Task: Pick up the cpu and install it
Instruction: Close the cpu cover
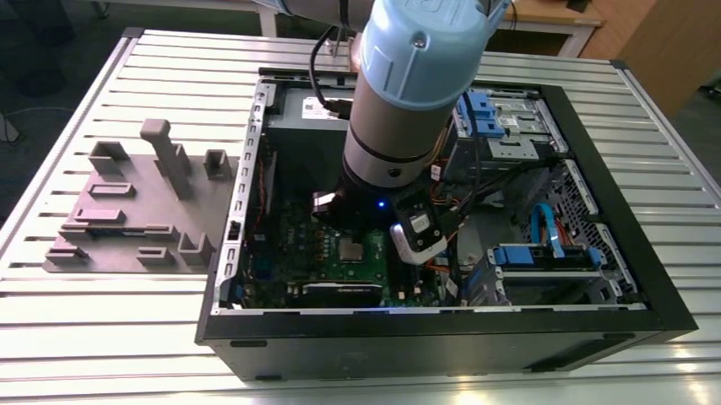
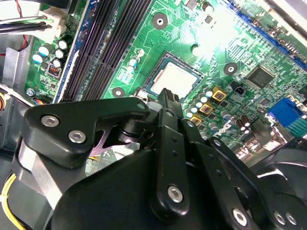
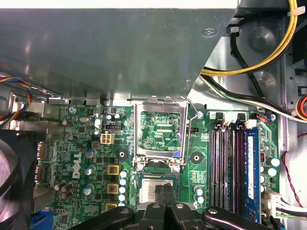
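**CPU lying in open socket, fingers drawn together just above it**

Location: The arm [image 1: 406, 93] reaches down into the open computer case [image 1: 451, 337]. It stands over the green motherboard [image 3: 81, 143].

Task item: The cpu [image 3: 146, 191] lies flat inside the socket, silver top upward. The exterior view shows it as a pale square [image 1: 351, 251] just beside the wrist. The hinged socket frame [image 3: 160, 102] stands tipped up and open on the side of the chip toward the big grey box [image 3: 120, 52]. Its wire lever [image 3: 197, 115] is released beside it.

Gripper: The gripper [image 3: 163, 188] hangs directly over the chip, partly covering it in the first wrist view. The jaws are narrow, fingers side by side with nothing seen between them. In the second wrist view the tips [image 2: 168, 93] sit at the near edge of the chip [image 2: 175, 79]. Whether they touch the metal top cannot be told.

Judgement: The step in hand appears to be seating, with the chip set in and not yet clamped.

Recommended practice:
- Keep any contact straight down and light, since the contacts under the chip would not tolerate sideways drag.
- Confirm the chip sits level, with all four edges inside the socket walls.
- Keep the fingers clear of the raised frame and of the memory slots [image 3: 225, 163] alongside.
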